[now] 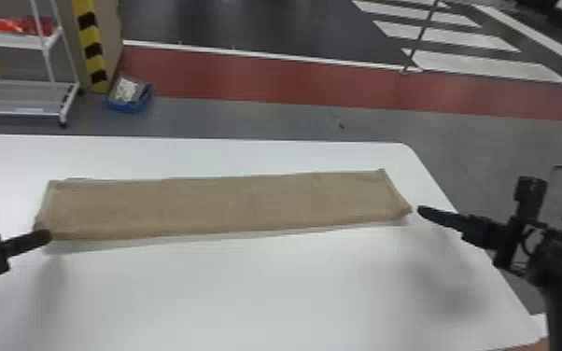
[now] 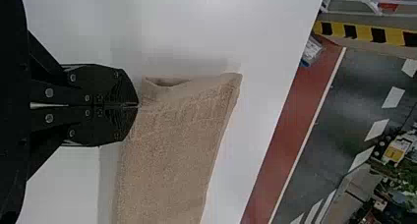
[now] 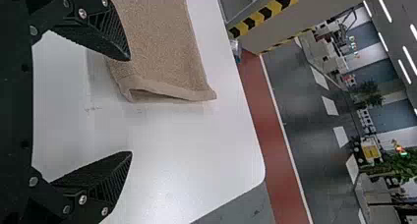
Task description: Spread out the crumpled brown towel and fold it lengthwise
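White trolley: trolley (image 1: 18, 98) stands on the floor beyond the far left of the brown towel (image 1: 219, 205); red-orange item (image 1: 18, 25) on its upper shelf.
Left gripper: at the towel's near left corner, left gripper (image 1: 47, 235). Fingers together – clamped on that corner, the cloth creased at the tips in the wrist view.
Striped post: yellow-and-black post (image 1: 89, 46), on the far side of the towel, toward its left end.
Blue bin: bin (image 1: 130, 105) on the floor beside the foot of the post, beyond the towel's left half; pale contents.
Towel: on the white table (image 1: 247, 298), laid out as a long, narrow strip, its length running left to right. Mostly flat; a small open fold shows at each end, and the layers show along the right end.
Right gripper: just off the towel's near right corner, right gripper (image 1: 422, 211). Fingers wide apart, nothing between them; the towel's end lies past one fingertip in the wrist view – cannot tell whether that finger touches cloth.
Red floor strip: strip (image 1: 266, 79) runs across the floor beyond the towel's far side.
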You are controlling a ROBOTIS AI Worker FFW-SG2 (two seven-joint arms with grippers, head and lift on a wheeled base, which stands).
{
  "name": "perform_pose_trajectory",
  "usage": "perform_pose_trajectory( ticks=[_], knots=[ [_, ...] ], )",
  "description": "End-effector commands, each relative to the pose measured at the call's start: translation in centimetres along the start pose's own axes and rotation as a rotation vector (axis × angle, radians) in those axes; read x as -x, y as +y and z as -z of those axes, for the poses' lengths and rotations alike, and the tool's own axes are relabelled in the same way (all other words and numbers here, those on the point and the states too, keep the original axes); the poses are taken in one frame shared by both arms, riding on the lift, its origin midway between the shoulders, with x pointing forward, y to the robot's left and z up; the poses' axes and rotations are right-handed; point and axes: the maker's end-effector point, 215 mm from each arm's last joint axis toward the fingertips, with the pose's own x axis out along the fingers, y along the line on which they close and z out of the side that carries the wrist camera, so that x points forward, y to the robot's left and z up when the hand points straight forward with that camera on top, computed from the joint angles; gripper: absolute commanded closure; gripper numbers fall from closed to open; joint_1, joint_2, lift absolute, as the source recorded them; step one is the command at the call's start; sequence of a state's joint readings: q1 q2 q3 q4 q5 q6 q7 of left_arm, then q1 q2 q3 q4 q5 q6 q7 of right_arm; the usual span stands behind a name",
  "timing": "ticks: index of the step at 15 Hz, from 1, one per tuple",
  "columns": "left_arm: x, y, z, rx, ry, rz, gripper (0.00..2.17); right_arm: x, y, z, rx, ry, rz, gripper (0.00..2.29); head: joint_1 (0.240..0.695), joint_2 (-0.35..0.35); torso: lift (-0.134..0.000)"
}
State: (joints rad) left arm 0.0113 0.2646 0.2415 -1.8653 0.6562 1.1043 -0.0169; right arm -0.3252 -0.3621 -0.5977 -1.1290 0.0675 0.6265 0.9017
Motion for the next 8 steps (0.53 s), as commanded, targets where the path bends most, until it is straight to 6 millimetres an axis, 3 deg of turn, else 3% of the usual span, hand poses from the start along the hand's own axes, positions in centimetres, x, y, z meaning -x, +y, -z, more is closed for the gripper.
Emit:
perform_pose_trajectory(
  ticks=[1, 3, 8],
  knots=[
    [1.6, 1.1, -0.3, 0.0, -0.02, -0.018, 1.89, 0.0, 0.0, -0.1, -0.001, -0.001, -0.001, 0.24, 0.695, -0.235, -0.124],
    [2.1, 1.7, 0.6, 0.002, 0.002, -0.029, 1.89, -0.1, 0.3, -0.2, -0.007, -0.007, -0.008, 0.24, 0.695, -0.224, -0.124],
    [3.0, 4.0, 0.4, 0.022, -0.011, -0.06, 1.88, -0.5, 1.4, -0.1, -0.013, 0.003, -0.025, 0.24, 0.695, -0.198, -0.124]
  ],
)
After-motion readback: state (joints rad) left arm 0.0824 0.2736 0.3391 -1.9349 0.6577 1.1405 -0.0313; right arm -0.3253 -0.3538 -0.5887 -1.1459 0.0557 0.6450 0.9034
